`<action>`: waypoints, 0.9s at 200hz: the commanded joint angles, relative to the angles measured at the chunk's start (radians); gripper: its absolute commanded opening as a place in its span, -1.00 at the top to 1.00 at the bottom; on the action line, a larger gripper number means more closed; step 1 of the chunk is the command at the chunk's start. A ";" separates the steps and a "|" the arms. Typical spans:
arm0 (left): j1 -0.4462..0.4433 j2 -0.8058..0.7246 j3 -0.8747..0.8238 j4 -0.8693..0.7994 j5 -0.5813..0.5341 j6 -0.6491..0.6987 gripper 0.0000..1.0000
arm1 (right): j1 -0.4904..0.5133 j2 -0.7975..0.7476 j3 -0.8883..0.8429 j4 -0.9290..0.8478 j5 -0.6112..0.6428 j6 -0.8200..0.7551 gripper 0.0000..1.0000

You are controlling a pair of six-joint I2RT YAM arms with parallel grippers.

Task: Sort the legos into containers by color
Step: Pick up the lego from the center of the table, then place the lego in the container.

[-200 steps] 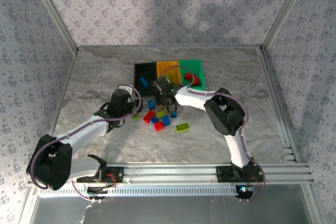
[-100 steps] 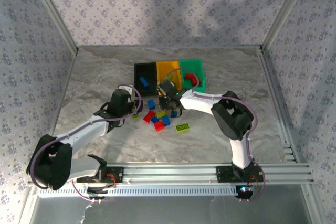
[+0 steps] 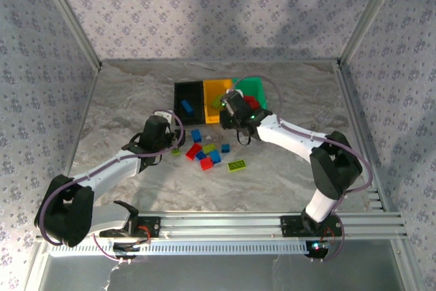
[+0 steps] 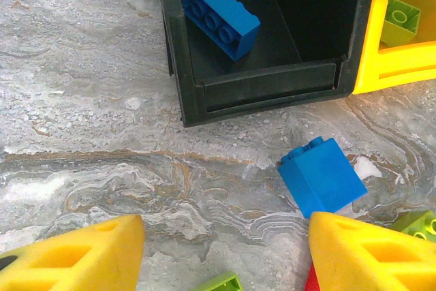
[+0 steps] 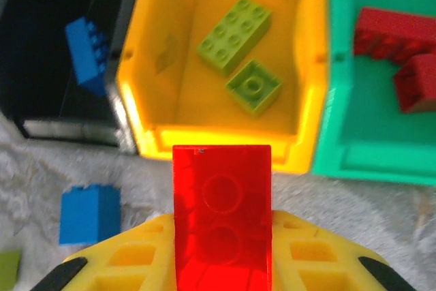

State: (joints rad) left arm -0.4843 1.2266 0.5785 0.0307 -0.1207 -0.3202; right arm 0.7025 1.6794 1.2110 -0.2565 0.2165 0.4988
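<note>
While the marbled tabletop (image 3: 122, 100) lies boxed in by flower-papered walls (image 3: 204, 11), the right arm stretches across to the bins. There the right gripper (image 3: 234, 108) pinches a red brick (image 5: 221, 195) just before the orange-yellow bin (image 5: 225, 138), beside the green bin (image 5: 381, 161). The left gripper (image 4: 228, 250) hangs low over the loose legos (image 3: 208, 153) near the black bin (image 4: 266, 90), fingers spread and empty. Seen from above, the right wrist covers part of the green bin, and the left wrist camera's lower edge cuts off some bricks.
</note>
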 commanded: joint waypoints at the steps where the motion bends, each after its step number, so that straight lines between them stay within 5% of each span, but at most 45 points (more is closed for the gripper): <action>1: 0.006 -0.003 0.003 0.021 0.007 -0.008 -0.29 | -0.067 -0.027 -0.010 0.041 -0.039 -0.032 1.00; 108: 0.006 -0.005 0.003 0.020 0.006 -0.007 -0.29 | -0.288 0.096 0.026 0.090 -0.207 0.004 1.00; 146: 0.006 -0.001 0.006 0.015 0.009 -0.005 -0.30 | -0.290 0.180 0.120 0.050 -0.219 -0.014 0.38; 180: 0.006 -0.001 0.007 0.011 0.000 -0.002 -0.30 | -0.288 0.188 0.141 0.034 -0.219 -0.019 0.17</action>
State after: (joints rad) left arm -0.4843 1.2266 0.5785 0.0303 -0.1207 -0.3199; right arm 0.4145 1.8668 1.3148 -0.1925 0.0086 0.4892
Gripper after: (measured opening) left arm 0.648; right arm 0.386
